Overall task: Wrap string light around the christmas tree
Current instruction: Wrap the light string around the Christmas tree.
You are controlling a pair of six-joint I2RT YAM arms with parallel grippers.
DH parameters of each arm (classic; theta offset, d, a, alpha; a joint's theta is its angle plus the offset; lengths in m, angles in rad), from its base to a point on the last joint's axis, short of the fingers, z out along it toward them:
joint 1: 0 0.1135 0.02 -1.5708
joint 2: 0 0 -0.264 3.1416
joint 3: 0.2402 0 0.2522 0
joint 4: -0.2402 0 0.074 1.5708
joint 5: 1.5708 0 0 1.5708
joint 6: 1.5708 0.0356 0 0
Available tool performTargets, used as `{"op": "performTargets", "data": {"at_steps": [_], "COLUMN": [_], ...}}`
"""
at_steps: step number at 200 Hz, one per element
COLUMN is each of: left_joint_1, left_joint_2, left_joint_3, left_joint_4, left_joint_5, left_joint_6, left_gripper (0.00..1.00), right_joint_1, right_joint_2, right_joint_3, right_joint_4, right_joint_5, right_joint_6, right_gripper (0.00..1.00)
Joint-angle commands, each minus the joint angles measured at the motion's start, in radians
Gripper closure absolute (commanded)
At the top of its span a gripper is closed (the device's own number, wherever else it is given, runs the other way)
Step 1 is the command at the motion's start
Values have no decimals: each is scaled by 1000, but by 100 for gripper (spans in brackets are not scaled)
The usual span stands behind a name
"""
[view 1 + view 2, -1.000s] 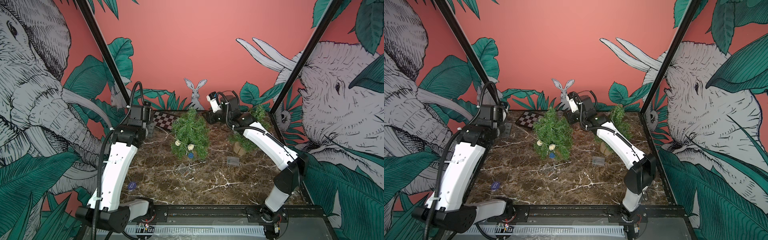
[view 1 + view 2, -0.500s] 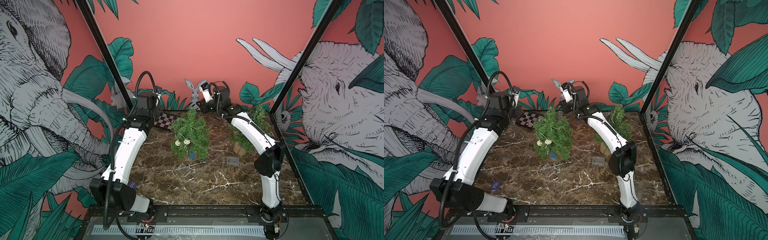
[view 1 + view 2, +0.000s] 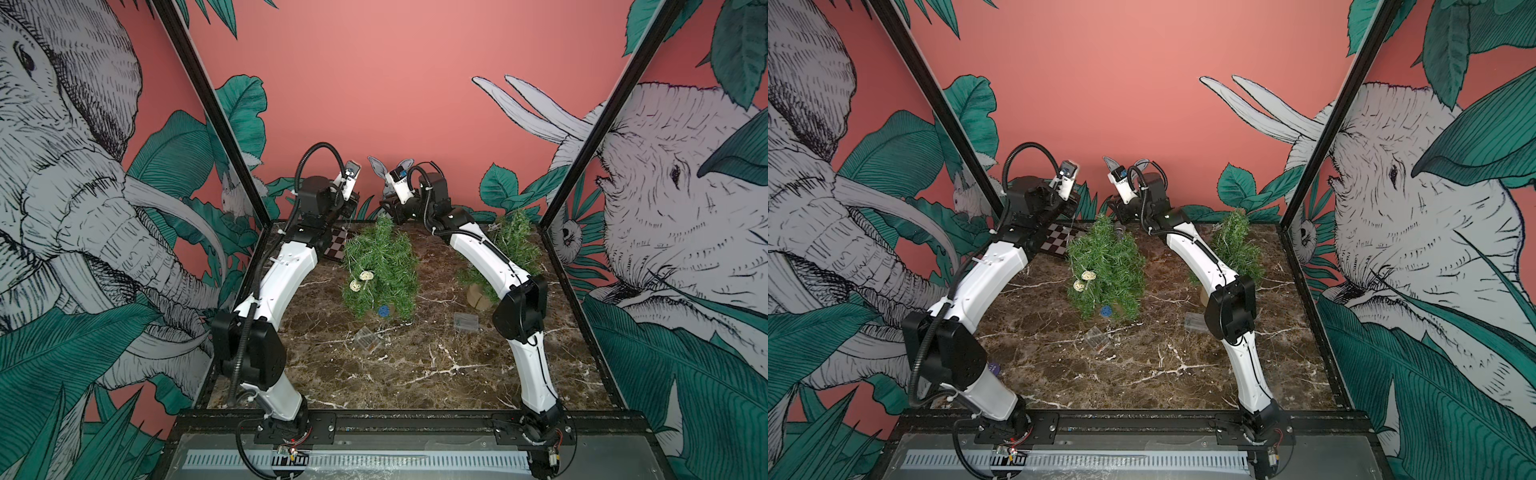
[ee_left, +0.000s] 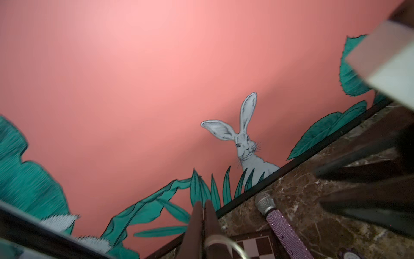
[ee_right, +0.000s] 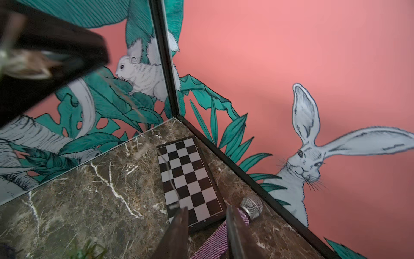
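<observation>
**Top views.** Christmas tree [image 3: 386,266] stands upright mid-table. Long axis vertical, tip toward upper centre of frame, near the back wall. String light [image 3: 365,275]: two pale bulbs sit on the tree's lower-left flank, same in both top views [image 3: 1089,275]. Rest of the visible foliage is bare, save for a blue ball at the bottom edge. Left gripper [image 3: 350,204] is at upper left of the tip, right gripper [image 3: 389,209] just to the tip's right. Both are above the tree, not touching it. Jaws too small to read here. Second tree [image 3: 515,245] at frame right, no lights.

**Left wrist.** Left gripper [image 4: 203,203] at lower centre, fingers pressed together. A silvery loop of the string light [image 4: 224,241] comes out beside them, so prob. pinching the wire.

**Right wrist.** Right gripper [image 5: 207,208] fingers [image 5: 179,226] stand apart. Chessboard [image 5: 188,177] and microphone [image 5: 251,205] show through the gap, nothing clamped. String light [image 5: 139,116] is a thin wire whose long axis runs diagonally. It goes from the left gripper [image 5: 51,51] at upper left down to lower centre, ending just beside one finger.

**Status (est.).** Early. Bulbs hang on one flank only, no full turn visible. Left to do: pass the wire to the right gripper, carry it round the back and right side, then repeat up the tree.
</observation>
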Motion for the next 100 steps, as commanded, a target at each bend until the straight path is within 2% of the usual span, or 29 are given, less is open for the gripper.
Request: {"op": "performTargets", "data": {"at_steps": [1, 25, 47, 76, 100], "left_joint_1": [-21, -48, -66, -73, -74], "left_joint_2": [30, 74, 87, 71, 52], "left_joint_3": [74, 121, 145, 135, 109], "left_joint_4": [129, 172, 190, 185, 187], "left_joint_5": [100, 163, 192, 224, 252], "left_joint_6": [38, 20, -5, -10, -16], "left_gripper": [98, 99, 99, 98, 99], "right_joint_1": [-11, -13, -16, -30, -31], "right_joint_2": [32, 33, 30, 9, 39], "right_joint_3": [9, -6, -19, -71, -27], "right_joint_4": [98, 119, 132, 216, 215], "right_joint_5": [-122, -186, -140, -116, -127], "right_joint_6": [-38, -28, -16, 37, 43], "right_gripper": [65, 51, 41, 37, 37]}}
